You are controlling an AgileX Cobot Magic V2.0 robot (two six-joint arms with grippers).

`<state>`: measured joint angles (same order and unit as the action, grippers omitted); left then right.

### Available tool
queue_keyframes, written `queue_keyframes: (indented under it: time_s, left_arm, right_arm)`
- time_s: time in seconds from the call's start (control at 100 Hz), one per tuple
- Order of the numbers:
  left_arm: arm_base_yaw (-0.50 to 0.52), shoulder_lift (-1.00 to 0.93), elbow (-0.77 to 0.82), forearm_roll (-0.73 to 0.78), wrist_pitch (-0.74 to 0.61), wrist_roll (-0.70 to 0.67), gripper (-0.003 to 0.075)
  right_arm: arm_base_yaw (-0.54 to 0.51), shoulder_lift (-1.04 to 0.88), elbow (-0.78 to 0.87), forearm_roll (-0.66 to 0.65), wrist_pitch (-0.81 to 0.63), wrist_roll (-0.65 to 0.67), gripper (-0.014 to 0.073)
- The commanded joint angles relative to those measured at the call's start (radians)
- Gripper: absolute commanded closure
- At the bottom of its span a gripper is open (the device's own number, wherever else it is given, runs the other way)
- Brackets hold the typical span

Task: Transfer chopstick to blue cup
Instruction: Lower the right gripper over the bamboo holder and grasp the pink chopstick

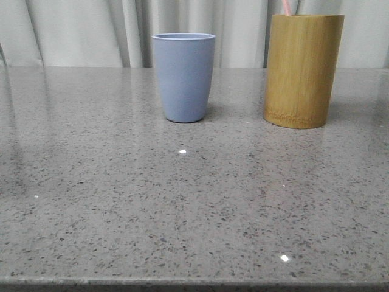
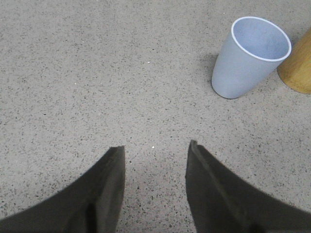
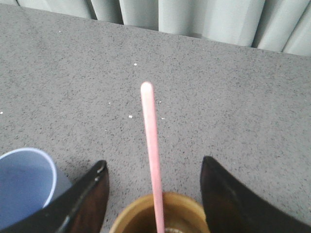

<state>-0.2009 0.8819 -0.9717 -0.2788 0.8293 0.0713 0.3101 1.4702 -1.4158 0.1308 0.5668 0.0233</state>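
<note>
From the front you are looking at the blue cup (image 1: 183, 77) standing upright at the far middle of the speckled grey desk (image 1: 182, 207), with the tan bamboo holder (image 1: 302, 70) standing to its right, a gap showing between them. Only a short pink tip of the chopstick (image 1: 285, 6) is poking above the holder's rim there, and the frame's top edge is cutting it off.

The right wrist view is giving you what the front is missing: the chopstick (image 3: 151, 150) is standing in the bamboo holder (image 3: 160, 216) and rising out through its mouth, its rounded end plainly visible. The right end effector (image 3: 153, 167) is hanging over the holder with its dark fingers (image 3: 85, 194) spread wide, one on each side of the stick and touching nothing. The blue cup (image 3: 24, 184) is showing its open mouth beside one finger. The holder's inside is shadowed, so you cannot make out where the stick's lower end is resting.

The left wrist view is showing the left end effector (image 2: 155, 150) over bare desk, fingers (image 2: 104, 189) apart, gripping nothing. The blue cup (image 2: 248, 58) is well apart from it, the holder (image 2: 297, 65) cut off behind the cup.
</note>
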Motion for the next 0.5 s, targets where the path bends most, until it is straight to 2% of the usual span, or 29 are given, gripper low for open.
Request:
queue_keyframes:
  time_s: [0.0, 0.32, 0.39, 0.49]
  left_arm:
    - [0.001, -0.010, -0.025, -0.020, -0.068, -0.011, 0.0429]
    - [0.001, -0.010, -0.025, -0.020, -0.073, -0.011, 0.0429]
    - [0.001, -0.010, -0.025, -0.020, -0.073, -0.011, 0.0429]
    - [0.001, -0.010, -0.025, -0.020, -0.073, -0.011, 0.0429]
  right_arm:
    - [0.002, 0.015, -0.071, 0.005, -0.073, -0.007, 0.0160]
    - [0.002, 0.114, -0.126, 0.005, -0.091, -0.007, 0.0173]
    - [0.002, 0.118, -0.126, 0.005, -0.094, -0.007, 0.0221]
    - [0.002, 0.119, -0.127, 0.005, -0.105, -0.007, 0.0336]
